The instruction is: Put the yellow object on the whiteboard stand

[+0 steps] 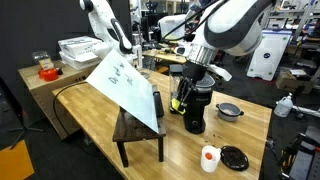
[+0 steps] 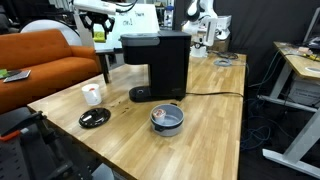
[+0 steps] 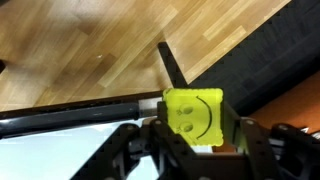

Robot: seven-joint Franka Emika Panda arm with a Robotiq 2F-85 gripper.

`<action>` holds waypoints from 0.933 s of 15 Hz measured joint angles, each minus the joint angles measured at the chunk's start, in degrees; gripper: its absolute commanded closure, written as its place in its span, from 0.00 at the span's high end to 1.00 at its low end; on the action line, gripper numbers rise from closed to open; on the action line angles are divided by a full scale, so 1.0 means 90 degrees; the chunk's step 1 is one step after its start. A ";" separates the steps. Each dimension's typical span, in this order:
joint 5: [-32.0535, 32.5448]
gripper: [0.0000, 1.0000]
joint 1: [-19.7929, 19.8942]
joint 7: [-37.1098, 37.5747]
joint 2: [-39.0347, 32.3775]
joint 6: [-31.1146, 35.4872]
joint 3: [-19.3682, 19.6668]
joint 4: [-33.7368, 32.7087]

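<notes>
The yellow object (image 3: 197, 115) is a bright yellow block with a smiley face, held between my gripper's (image 3: 197, 135) two dark fingers. In an exterior view my gripper (image 1: 182, 100) hangs with the yellow object (image 1: 179, 101) just right of the whiteboard stand (image 1: 140, 135), a dark brown bench bearing a big tilted white board (image 1: 125, 85). In an exterior view the gripper (image 2: 99, 28) and yellow object (image 2: 99, 34) show at the upper left, above the table. The wrist view shows the white board (image 3: 50, 155) and a dark edge below me.
A black coffee maker (image 1: 195, 110) (image 2: 160, 65) stands close beside my gripper. A white cup with an orange ball inside, a black round lid (image 1: 235, 157) (image 2: 97, 118) and a small grey bowl (image 1: 229, 111) (image 2: 167, 118) sit on the light wooden table (image 1: 255, 125).
</notes>
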State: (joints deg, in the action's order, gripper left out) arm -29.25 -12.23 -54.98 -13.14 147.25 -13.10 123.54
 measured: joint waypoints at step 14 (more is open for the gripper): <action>0.0319 0.28 0.0718 -0.0230 -0.1658 0.0043 -0.0573 -0.1980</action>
State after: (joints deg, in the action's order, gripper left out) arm -26.37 -5.76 -57.05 -28.06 147.63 -18.25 105.72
